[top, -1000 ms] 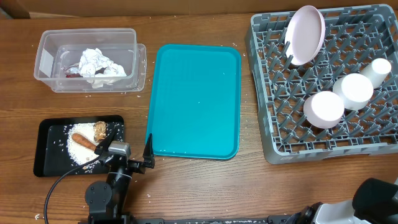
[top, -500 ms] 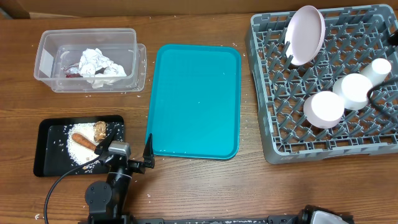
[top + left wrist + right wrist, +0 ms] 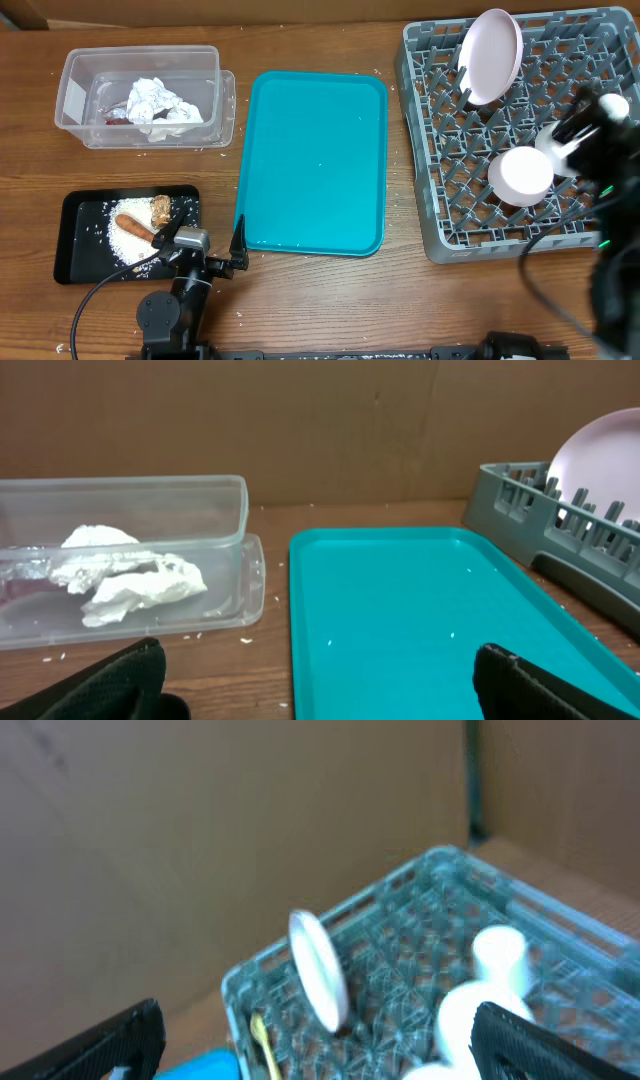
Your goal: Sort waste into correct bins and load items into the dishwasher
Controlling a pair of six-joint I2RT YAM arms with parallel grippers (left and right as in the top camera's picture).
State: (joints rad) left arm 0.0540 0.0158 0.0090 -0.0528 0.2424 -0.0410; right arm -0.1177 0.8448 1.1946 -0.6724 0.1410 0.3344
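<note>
Everything appears sorted: the crumpled napkin and red-and-white wrapper lie in the clear tub. The carrot stick, brown chunk and rice sit in the black tray. The teal tray between them and the rack is bare. In the grey rack, the plate stands on edge among the pegs, with a bowl, the cup and the yellow spoon. The left end effector hovers above the surface by the teal tray's near corner, fingers apart and holding nothing. The right end effector is over the rack's right side, fingers also wide apart and empty. The step in hand is probably clearing that arm from the rack. It should rise straight up first, staying above the pegs and off the bowl and cup, before swinging back.
</note>
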